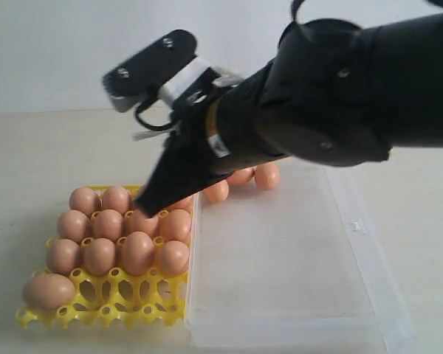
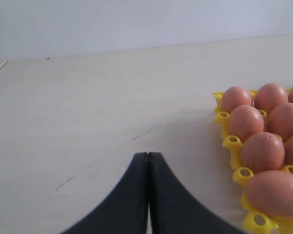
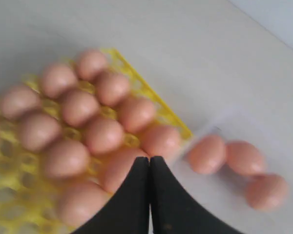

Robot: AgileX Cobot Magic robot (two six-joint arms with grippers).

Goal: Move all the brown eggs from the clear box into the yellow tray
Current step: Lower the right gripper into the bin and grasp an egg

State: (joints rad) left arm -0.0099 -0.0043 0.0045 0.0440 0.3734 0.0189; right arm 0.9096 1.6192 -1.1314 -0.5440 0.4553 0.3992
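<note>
Legible text, brands, numbers, signs: none. One small white patch point(image 1: 218, 144) on the black robot arm point(image 1: 332, 88), near its wrist; any marking is too blurred to read.

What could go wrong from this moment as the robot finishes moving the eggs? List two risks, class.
The shut right gripper has its tip well above the packed eggs in the yellow tray; a careless sweep may crack one. The corner egg lies on its side, so a bump might roll it off.
</note>
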